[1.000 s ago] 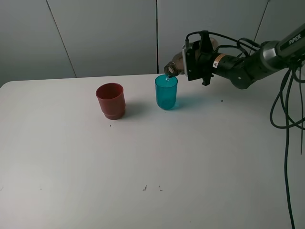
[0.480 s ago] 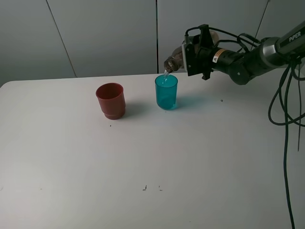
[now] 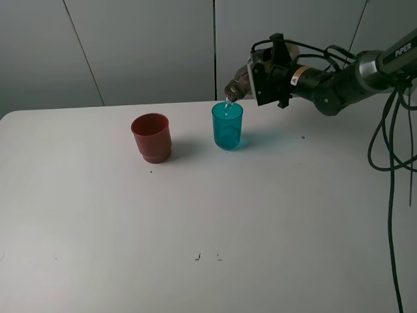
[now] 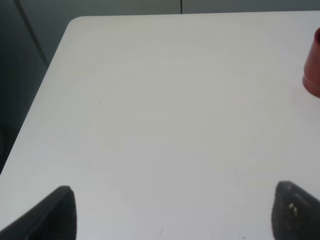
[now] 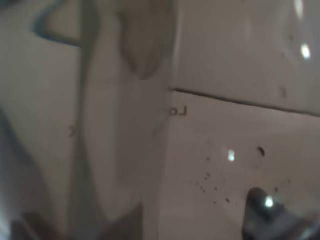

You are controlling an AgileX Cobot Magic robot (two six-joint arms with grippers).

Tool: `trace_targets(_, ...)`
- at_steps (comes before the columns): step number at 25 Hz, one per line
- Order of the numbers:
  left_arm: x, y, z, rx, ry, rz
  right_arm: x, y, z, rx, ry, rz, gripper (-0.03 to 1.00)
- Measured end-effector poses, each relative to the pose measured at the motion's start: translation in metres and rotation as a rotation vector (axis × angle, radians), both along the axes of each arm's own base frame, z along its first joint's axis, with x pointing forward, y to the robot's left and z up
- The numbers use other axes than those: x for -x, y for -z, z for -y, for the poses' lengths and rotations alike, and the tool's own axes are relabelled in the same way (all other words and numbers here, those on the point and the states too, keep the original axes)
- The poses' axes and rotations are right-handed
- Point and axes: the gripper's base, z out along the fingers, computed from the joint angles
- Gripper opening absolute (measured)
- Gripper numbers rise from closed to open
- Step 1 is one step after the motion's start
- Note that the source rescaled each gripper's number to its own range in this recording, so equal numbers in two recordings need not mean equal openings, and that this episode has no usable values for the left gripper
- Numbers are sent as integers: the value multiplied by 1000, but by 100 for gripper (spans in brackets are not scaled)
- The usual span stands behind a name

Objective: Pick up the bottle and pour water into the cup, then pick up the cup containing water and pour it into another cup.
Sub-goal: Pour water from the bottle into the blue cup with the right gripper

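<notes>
Two cups stand on a white table (image 3: 195,215) as the right gripper (image 3: 263,82) tips a smoky grey-brown bottle (image 3: 238,86) over the teal cup (image 3: 227,126). The gripper's fingers are closed around the bottle's body, holding it almost on its side. Its threaded neck slants down, with the mouth just above the teal cup's rim on the right-hand edge. A thin thread of water (image 3: 228,103) runs from the mouth into the teal cup. How full that cup is cannot be told.

The red cup (image 3: 152,137) sits upright to the left of the teal cup, near it but not touching.

From the right wrist camera, the bottle (image 5: 120,125) fills nearly the whole frame as a blurred brownish wall of plastic.

The left gripper (image 4: 177,215) hangs over bare tabletop with its two dark fingertips (image 4: 57,212) spread wide and nothing between them. Only a sliver of the red cup (image 4: 313,65) shows at the edge of its camera's view, and the teal cup is out of its sight.
</notes>
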Motion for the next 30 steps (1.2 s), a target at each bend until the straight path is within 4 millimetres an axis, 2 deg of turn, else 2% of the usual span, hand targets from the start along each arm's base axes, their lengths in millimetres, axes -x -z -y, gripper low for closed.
trace_targets(12, 0, 0, 0, 0, 0, 0, 0, 0, 0, 67, -17, 36, 0)
trace_targets(30, 0, 0, 0, 2, -1, 0, 0, -1, 0, 73, -21, 53, 0)
